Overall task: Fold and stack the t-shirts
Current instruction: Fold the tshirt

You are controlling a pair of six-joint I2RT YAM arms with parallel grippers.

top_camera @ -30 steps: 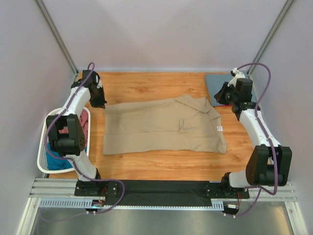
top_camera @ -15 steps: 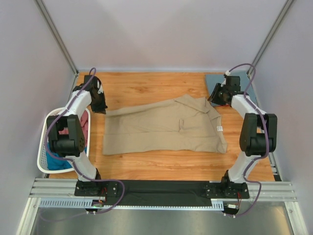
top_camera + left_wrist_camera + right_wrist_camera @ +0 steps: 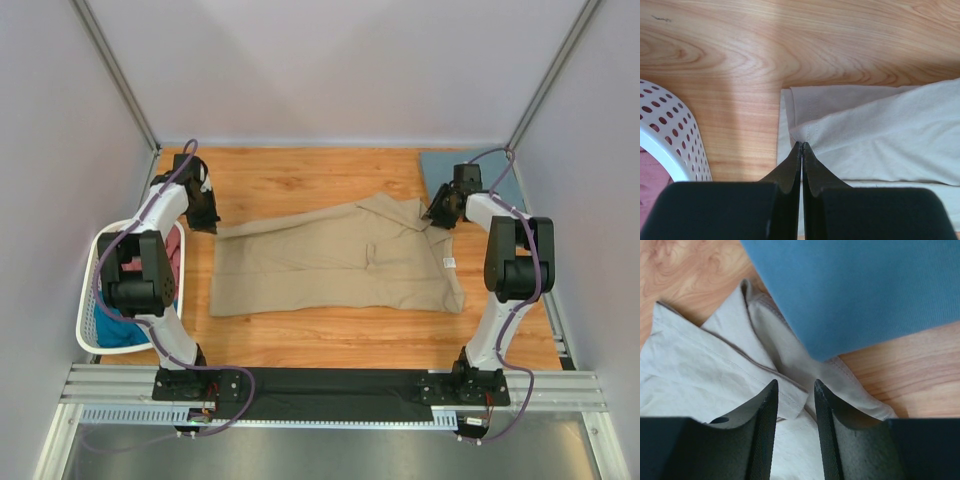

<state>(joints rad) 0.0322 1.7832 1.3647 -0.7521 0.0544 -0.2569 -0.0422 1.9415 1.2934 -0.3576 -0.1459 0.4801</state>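
change: right gripper (image 3: 796,385) is now set at the far right corner of the tan t-shirt (image 3: 330,265), where a second ago it was held over the slate blue t-shirt (image 3: 855,290); its jaws, shut then, are now parted partway and nothing is gripped between them.
left gripper (image 3: 802,147): no change is seen; the jaws are pressed fully together, and the shirt's hem corner appears to be pinched at their tips.
tan t-shirt: spread flat between the two grippers; a seamed fold of it lies in and just ahead of the gap of the right jaws.
slate blue t-shirt: laid flat beyond the right jaws, its near corner over the tan cloth.
meaning: a hold on a second corner is judged to be in preparation; no fold is made yet.
hidden: how much hem is caught in the left tips is not shown; contact of the right tips with the cloth cannot be told; the laundry basket (image 3: 675,130), left of the left jaws, is cut off, and pink cloth (image 3: 176,262) and teal cloth (image 3: 118,335) in it are only partly seen.
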